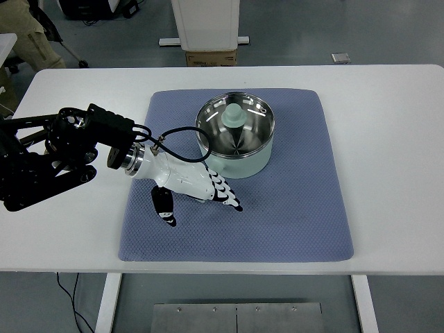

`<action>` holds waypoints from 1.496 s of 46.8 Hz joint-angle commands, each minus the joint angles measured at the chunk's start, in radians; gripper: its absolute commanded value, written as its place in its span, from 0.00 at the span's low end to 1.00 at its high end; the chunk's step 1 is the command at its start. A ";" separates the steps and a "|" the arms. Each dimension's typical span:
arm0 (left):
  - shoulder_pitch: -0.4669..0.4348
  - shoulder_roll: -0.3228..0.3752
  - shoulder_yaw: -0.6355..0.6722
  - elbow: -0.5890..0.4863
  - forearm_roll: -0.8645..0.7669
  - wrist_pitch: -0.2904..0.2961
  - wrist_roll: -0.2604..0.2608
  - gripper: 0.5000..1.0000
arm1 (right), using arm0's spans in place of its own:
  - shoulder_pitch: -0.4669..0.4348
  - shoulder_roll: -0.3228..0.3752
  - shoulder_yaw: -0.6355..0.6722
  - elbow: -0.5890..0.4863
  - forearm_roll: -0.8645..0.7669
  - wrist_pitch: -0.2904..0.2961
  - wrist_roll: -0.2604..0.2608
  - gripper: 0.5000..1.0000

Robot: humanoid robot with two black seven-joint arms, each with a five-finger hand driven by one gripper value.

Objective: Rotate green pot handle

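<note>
A: Far left, upper corner: part of a person (28, 31) in tan clothing, beside the table (388, 159).

B: Below that, along the left edge: black left arm (48, 156), reaching in over the white table toward the middle.

A: Next to the right: left hand (187, 184), white with black-tipped fingers (225, 198), palm down over the blue-grey mat (298, 201), wrist toward the left. Fingers extended, a little apart, pointing right and toward the near edge; thumb (164, 207) splayed separately toward the near edge. Nothing grasped. Whether resting on the mat or just above it: not determinable.

B: Black cable (182, 133) looped from the wrist up toward the pot's left side.

A: Centre: green pot (236, 135), upright on the mat's far half, pale green outside, shiny metal inside. Knob-shaped green handle (234, 116) seen in the middle of the pot. Hand just beside the pot's near-left wall; contact with it not clearly visible, side handle under the hand, being pushed round.

B: Behind the table, top centre: white post (205, 24) with a cardboard box (211, 57) at its foot.

A: Far right: bare white table only; on the floor beyond, a small grey plate (340, 58).
</note>
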 commanded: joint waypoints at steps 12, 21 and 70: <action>-0.040 0.033 0.031 0.000 0.050 0.000 -0.001 1.00 | 0.000 0.000 0.000 0.000 0.000 0.000 0.000 1.00; -0.057 0.047 0.045 0.000 0.076 0.002 -0.003 1.00 | 0.000 0.000 0.000 0.000 0.000 0.000 0.000 1.00; -0.106 0.090 0.090 0.060 0.183 0.011 -0.001 1.00 | 0.000 0.000 0.000 0.000 0.000 0.000 0.000 1.00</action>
